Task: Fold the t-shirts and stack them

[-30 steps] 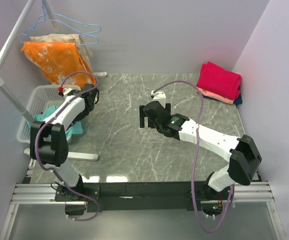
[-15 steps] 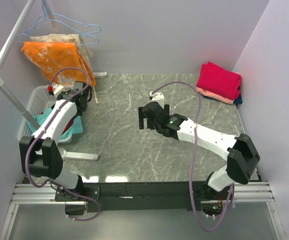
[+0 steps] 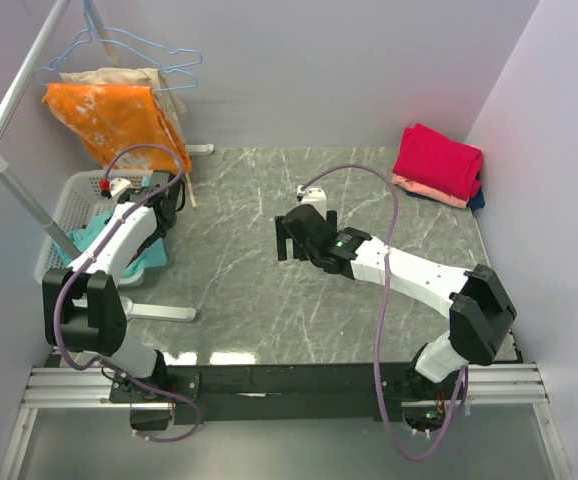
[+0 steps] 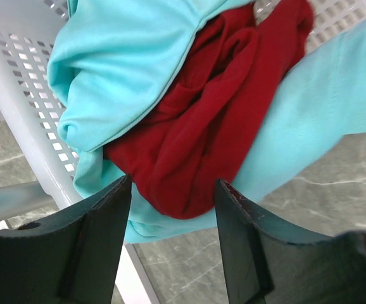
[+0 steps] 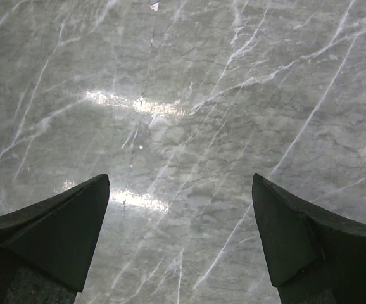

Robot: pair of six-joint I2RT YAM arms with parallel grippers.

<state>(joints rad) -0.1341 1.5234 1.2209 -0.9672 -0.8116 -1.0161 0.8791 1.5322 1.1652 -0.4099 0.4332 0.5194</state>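
A crumpled maroon t-shirt (image 4: 221, 114) lies on a teal t-shirt (image 4: 126, 57) in the white basket (image 4: 18, 107), both spilling over its rim. My left gripper (image 4: 173, 190) is open just above the maroon shirt and holds nothing. In the top view the left gripper (image 3: 159, 205) is at the basket's right edge, above the teal shirt (image 3: 139, 255). A folded stack with a bright pink shirt (image 3: 437, 160) on a peach one and a dark blue one sits at the back right. My right gripper (image 3: 294, 235) is open and empty over bare marble (image 5: 183, 114).
The white laundry basket (image 3: 64, 215) stands at the left. A clothes rack with an orange cloth (image 3: 114, 120) and blue hangers (image 3: 134, 50) stands at the back left; its white foot bar (image 3: 164, 312) lies on the marble table (image 3: 239, 290).
My left gripper has moved only slightly and now sits over the maroon shirt. My right gripper has shifted slightly left and stayed open.
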